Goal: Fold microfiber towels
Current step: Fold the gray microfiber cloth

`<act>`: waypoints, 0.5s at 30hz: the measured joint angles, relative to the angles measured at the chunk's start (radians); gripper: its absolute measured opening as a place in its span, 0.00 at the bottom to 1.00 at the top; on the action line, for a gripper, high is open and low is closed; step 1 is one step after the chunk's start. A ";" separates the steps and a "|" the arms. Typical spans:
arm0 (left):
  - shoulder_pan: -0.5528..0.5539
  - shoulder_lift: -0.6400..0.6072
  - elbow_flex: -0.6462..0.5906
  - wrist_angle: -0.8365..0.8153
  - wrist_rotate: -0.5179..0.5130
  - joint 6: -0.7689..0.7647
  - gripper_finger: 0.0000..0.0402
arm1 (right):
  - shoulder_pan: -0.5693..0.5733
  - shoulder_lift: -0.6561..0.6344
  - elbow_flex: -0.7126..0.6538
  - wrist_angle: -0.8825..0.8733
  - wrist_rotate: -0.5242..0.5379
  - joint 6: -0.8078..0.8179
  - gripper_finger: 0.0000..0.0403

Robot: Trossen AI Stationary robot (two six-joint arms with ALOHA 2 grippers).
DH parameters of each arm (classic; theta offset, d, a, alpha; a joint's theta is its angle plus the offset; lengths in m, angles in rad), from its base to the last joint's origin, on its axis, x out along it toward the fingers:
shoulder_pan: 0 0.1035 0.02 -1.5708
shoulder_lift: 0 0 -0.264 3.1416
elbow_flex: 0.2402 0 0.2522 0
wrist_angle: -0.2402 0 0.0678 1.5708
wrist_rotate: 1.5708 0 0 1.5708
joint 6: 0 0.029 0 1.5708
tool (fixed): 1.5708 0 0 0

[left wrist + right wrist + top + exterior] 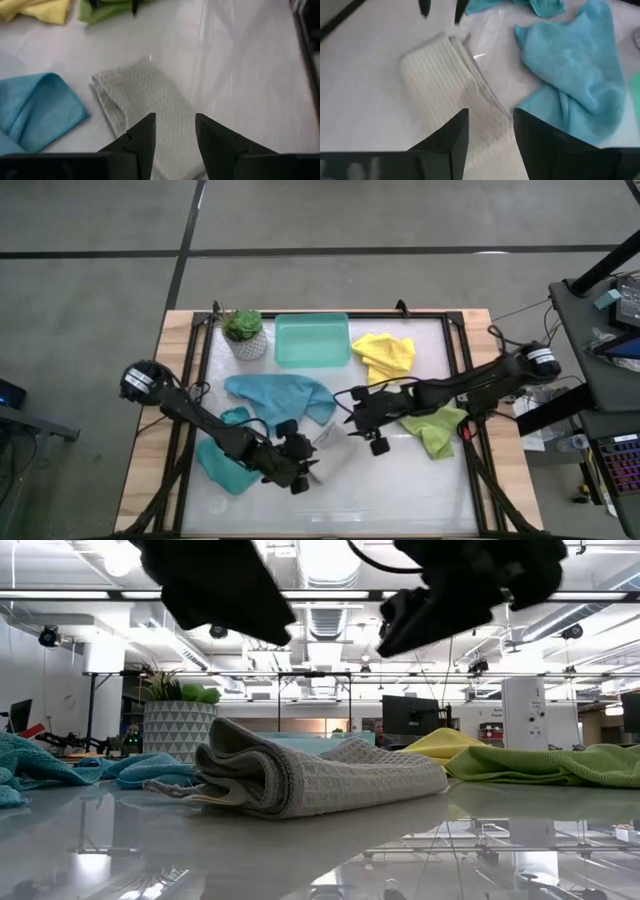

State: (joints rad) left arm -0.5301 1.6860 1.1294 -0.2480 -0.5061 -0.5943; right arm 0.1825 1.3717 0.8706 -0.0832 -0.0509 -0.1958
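Between the two grippers, on the glossy white table top (400, 490), lies the light grey towel (333, 446), already doubled into a thick oblong. Its long axis runs on a slant from the left gripper (300, 470) toward the right gripper (372, 442), so each tool faces one short end. Both hang just above it with fingers apart and nothing between them: the left gripper (174, 135) looks down one end of the waffle cloth, the right gripper (490, 131) down the other. The left looks marginally nearer, directly over its end; the right sits slightly off to the cloth's far side.

Beyond the left gripper, toward the far edge, lies a large teal-blue towel (280, 395), loose and rumpled, its edge close to the grey one but apart from it. A second teal-blue towel (225, 465) lies under the left arm. Near the right arm rest the lime green towel (438, 428) and, farther back, the yellow towel (385, 355), both unfolded. A teal tray (312, 340) and a potted plant (244, 333) stand at the far edge. An open-plan workshop with ceiling lights stretches behind.
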 joint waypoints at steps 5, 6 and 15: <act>0.012 -0.005 -0.008 -0.083 0.075 0.101 0.30 | -0.040 -0.027 -0.100 0.136 -0.001 -0.006 0.37; 0.021 -0.006 -0.008 -0.097 0.088 0.103 0.29 | -0.049 -0.027 -0.114 0.175 -0.001 -0.002 0.38; 0.031 -0.006 -0.050 -0.041 0.136 0.029 0.16 | -0.079 0.112 -0.161 0.394 -0.082 0.013 0.35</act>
State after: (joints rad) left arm -0.4987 1.6798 1.0795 -0.2893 -0.3696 -0.5653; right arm 0.1040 1.4836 0.7094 0.3108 -0.1332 -0.1831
